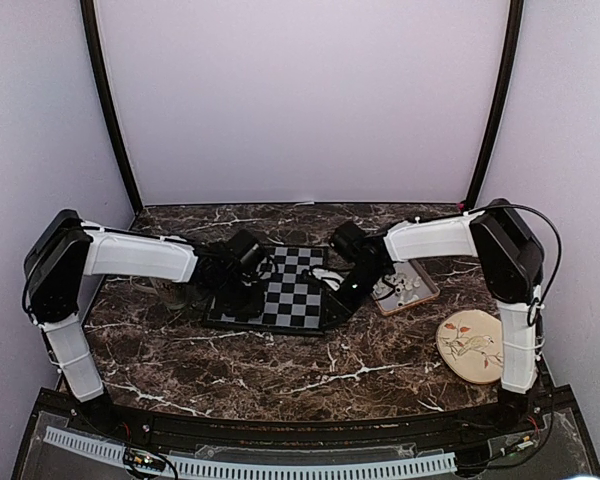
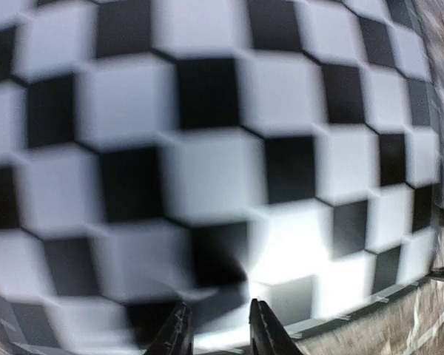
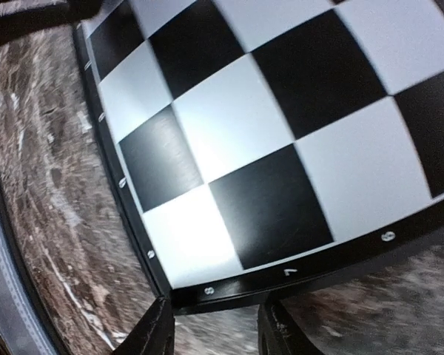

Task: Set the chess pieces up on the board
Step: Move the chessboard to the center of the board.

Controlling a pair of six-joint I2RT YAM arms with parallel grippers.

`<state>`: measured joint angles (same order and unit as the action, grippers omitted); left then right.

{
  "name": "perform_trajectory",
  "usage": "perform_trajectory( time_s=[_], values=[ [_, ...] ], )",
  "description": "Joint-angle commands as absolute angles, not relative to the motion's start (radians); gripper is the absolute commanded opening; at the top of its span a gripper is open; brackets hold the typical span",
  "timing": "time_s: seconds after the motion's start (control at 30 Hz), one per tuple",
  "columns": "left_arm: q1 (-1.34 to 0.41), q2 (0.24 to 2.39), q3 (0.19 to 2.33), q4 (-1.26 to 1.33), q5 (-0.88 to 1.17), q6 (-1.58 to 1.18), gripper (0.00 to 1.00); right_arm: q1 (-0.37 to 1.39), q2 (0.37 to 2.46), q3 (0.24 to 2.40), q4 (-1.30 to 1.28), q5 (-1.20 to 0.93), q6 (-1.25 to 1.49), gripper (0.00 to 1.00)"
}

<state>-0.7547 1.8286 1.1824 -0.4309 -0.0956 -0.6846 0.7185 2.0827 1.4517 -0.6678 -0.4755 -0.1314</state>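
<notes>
Barely started: no chess pieces [image 1: 412,286] on the board [image 1: 295,295], visible ones lying in the tray [image 1: 427,299]. Left pincer [image 2: 219,316] narrowly parted, right pincer [image 3: 216,309] wider, both empty.

My left arm [image 1: 140,255] rises from its base at the near left, folds at the elbow high on the outer side, and runs its forearm level toward the middle. My right arm [image 1: 430,240] mirrors it from the near right, elbow raised and forearm reaching inward. Both wrists tip downward, so the two pincers hang low and face each other across the centre, near but apart. On my left pincer [image 2: 220,318] the two dark fingers [image 2: 179,336] stand apart with only a narrow gap between the tips. My right pincer [image 3: 214,322] holds its fingers [image 3: 152,333] wider apart, both pointing down and forward.
</notes>
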Motion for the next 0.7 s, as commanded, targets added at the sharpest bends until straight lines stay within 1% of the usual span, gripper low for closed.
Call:
perform_trajectory(
  time_s=[0.0,0.1,0.23,0.3,0.37,0.4,0.43,0.5,0.57,0.67],
  values=[
    [-0.838,1.719,1.084,-0.438,-0.021,-0.736,0.28,0.783,2.043,1.39,-0.663,-0.549,-0.178,0.39],
    [-0.88,1.691,1.044,-0.45,-0.029,-0.764,0.28,0.791,2.015,1.344,-0.661,-0.547,-0.189,0.38],
    [-0.938,1.63,1.028,-0.475,-0.116,-0.763,0.27,0.793,1.967,1.307,-0.653,-0.506,-0.199,0.38],
    [-0.942,1.604,1.034,-0.499,-0.166,-0.757,0.29,0.792,1.936,1.309,-0.664,-0.491,-0.212,0.38],
    [-0.941,1.595,1.053,-0.521,-0.229,-0.727,0.35,0.791,1.905,1.31,-0.67,-0.486,-0.226,0.38],
    [-0.938,1.6,1.078,-0.537,-0.264,-0.71,0.4,0.79,1.887,1.31,-0.67,-0.488,-0.234,0.38],
    [-0.93,1.611,1.101,-0.554,-0.292,-0.694,0.49,0.792,1.867,1.309,-0.67,-0.492,-0.245,0.38],
    [-0.894,1.655,1.152,-0.579,-0.317,-0.669,0.6,0.791,1.822,1.303,-0.669,-0.494,-0.273,0.4],
    [-0.842,1.696,1.205,-0.582,-0.306,-0.638,0.65,0.787,1.768,1.288,-0.663,-0.49,-0.305,0.43],
    [-0.764,1.748,1.267,-0.544,-0.29,-0.582,0.69,0.748,1.66,1.237,-0.613,-0.52,-0.359,0.5]
  ],
)
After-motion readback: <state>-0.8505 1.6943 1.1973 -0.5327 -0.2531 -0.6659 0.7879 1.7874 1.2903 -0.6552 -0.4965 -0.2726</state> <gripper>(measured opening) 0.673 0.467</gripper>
